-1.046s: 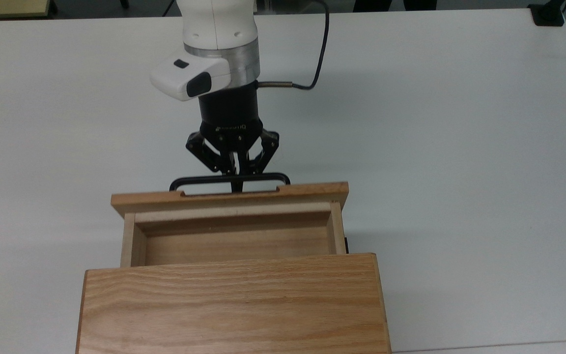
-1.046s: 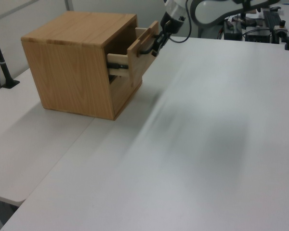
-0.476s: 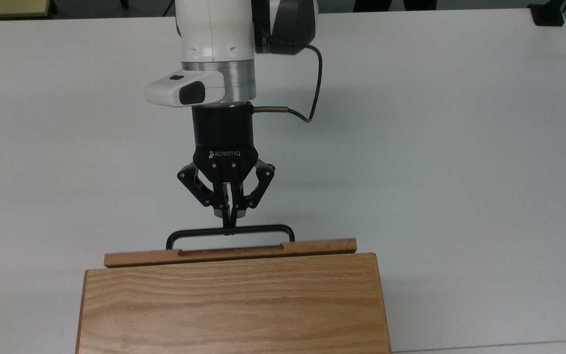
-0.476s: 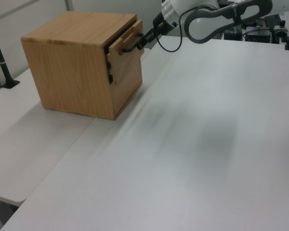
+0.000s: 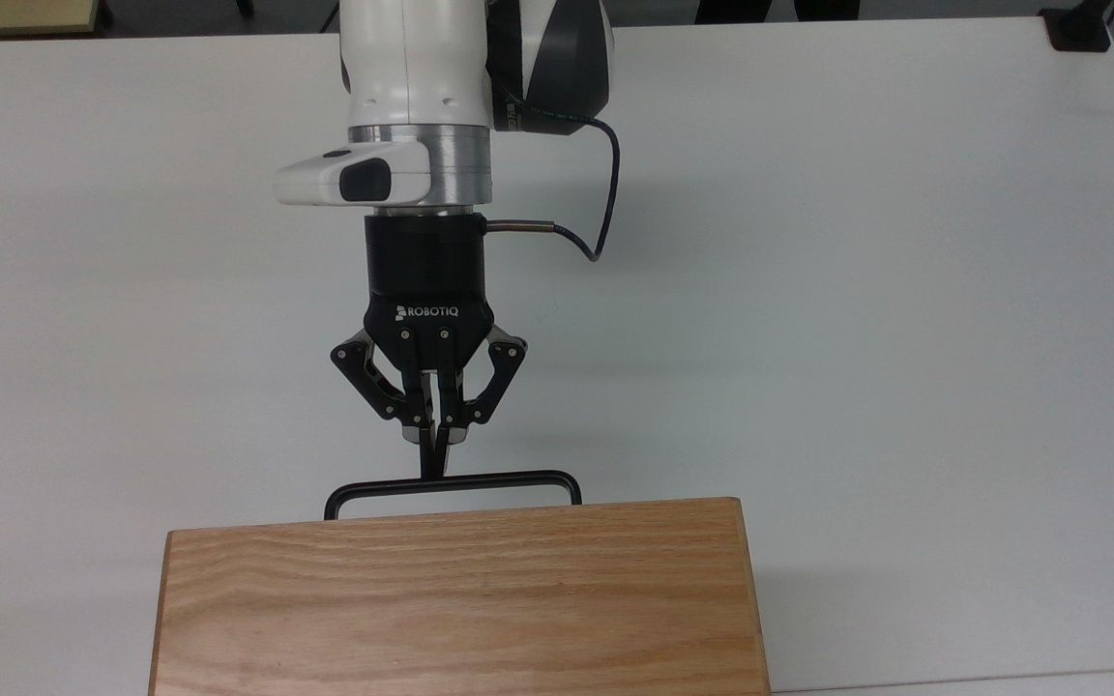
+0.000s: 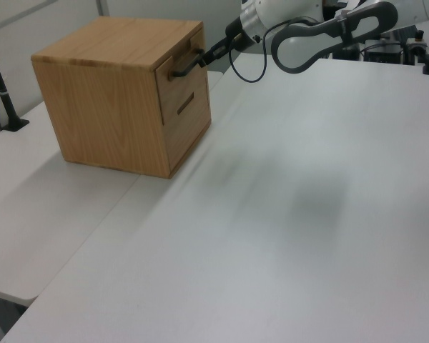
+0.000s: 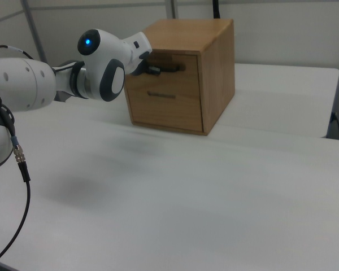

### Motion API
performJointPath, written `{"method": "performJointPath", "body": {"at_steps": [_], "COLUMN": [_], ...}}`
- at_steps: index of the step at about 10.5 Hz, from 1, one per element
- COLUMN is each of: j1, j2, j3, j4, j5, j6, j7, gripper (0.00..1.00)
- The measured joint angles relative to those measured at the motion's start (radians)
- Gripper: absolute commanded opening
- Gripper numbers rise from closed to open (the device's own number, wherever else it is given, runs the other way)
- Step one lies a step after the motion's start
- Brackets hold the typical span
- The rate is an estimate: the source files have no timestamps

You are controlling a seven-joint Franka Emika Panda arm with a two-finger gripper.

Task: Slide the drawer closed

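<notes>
The drawer [image 6: 191, 77] sits pushed fully into the oak cabinet [image 5: 460, 599], its front panel flush with the cabinet face. In the top view, just its black bar handle [image 5: 451, 480] sticks out past the cabinet's upper edge. My gripper [image 5: 432, 462] is shut, its fingertips pressed together against the middle of the handle bar. In the left view the gripper [image 6: 201, 58] meets the handle [image 6: 180, 68] from the left view's right. In the right view the arm covers the gripper, and the drawer front [image 7: 183, 78] with its handle [image 7: 172, 69] is level with the cabinet [image 7: 217, 62].
A second drawer front with a slot pull [image 6: 186, 103] lies below the top one. The white table [image 5: 857, 290] spreads wide around the cabinet. A black cable [image 5: 605, 193] loops off my wrist. A black post [image 6: 3, 93] stands at the left view's far left.
The drawer slid from well open into the cabinet until its front panel went flush. My shut gripper followed it, staying at the handle.
</notes>
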Motion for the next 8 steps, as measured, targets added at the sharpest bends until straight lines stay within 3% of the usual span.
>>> {"method": "performJointPath", "body": {"at_steps": [3,8], "j1": [0.000,0.006], "j2": [0.001,-0.076], "j3": [-0.003,0.001], "j4": [0.000,0.019], "j5": [-0.040,-0.066], "j6": [-0.055,-0.604], "j7": [-0.012,-0.056], "gripper": [0.00,0.00]}}
